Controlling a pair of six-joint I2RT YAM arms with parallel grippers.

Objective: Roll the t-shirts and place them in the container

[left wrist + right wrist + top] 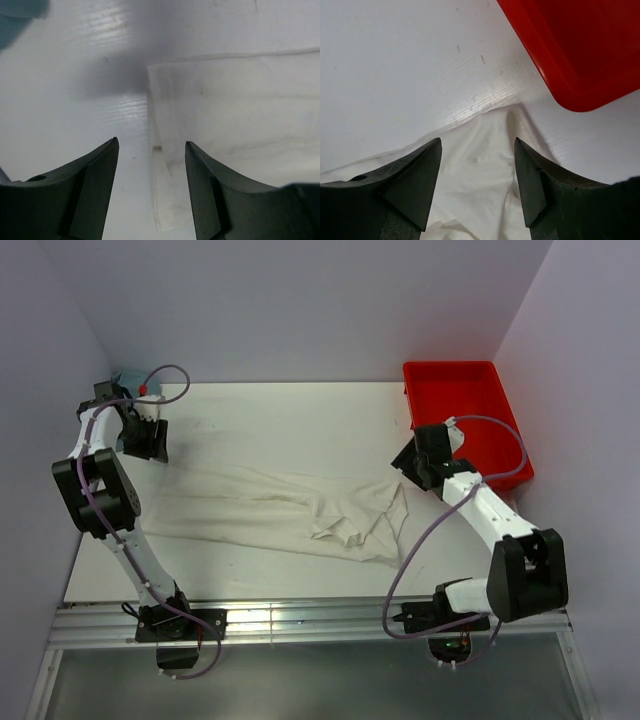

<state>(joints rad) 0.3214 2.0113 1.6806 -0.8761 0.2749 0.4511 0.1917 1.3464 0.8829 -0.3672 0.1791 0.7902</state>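
Note:
A cream-white t-shirt point(280, 510) lies folded into a long wrinkled band across the white table, from left to right. My left gripper point(152, 448) hangs open over its left end. In the left wrist view the gripper point(151, 145) has its jaws apart and empty, with the shirt's flat edge point(235, 110) between and to the right of them. My right gripper point(408, 466) is open over the shirt's right end, beside the red tray. In the right wrist view the gripper point(477, 142) is empty with the creased cloth point(485, 165) just below.
A red tray point(466, 418) stands at the back right and also shows in the right wrist view point(580, 45). A blue-grey object point(128, 378) sits at the back left corner. Purple walls close in the white table point(290, 420) on three sides.

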